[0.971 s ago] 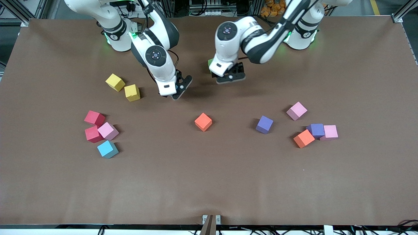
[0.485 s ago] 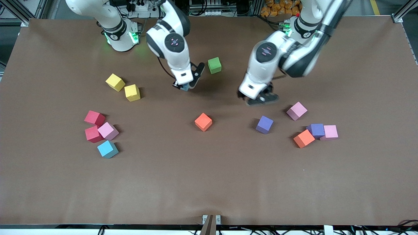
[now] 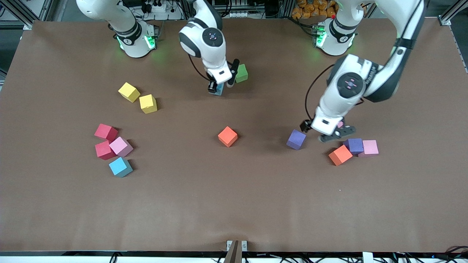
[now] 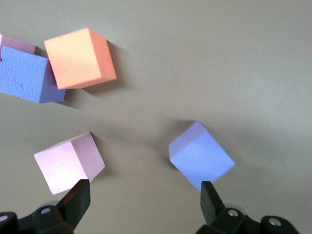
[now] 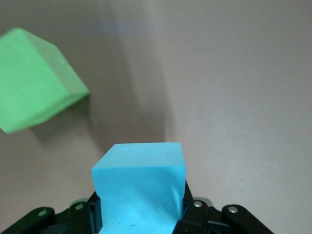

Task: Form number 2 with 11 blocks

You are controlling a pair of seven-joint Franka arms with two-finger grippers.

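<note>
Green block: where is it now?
In the front view, the green block sits on the table near the bases, beside the right end effector holding a cyan block.

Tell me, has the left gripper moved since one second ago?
Yes. The left gripper went from near the green cube to over the pink cube.

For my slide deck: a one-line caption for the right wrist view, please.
Right gripper shut on a cyan block above the brown table, green block resting nearby.

**Brown bench, cubes everywhere**

The bench (image 3: 234,204) carries loose cubes: two yellow cubes (image 3: 138,98), a green cube (image 3: 241,73), an orange cube (image 3: 227,136) mid-bench, a purple cube (image 3: 296,139), plus red, pink and cyan ones clustered toward the right arm's end.
</note>
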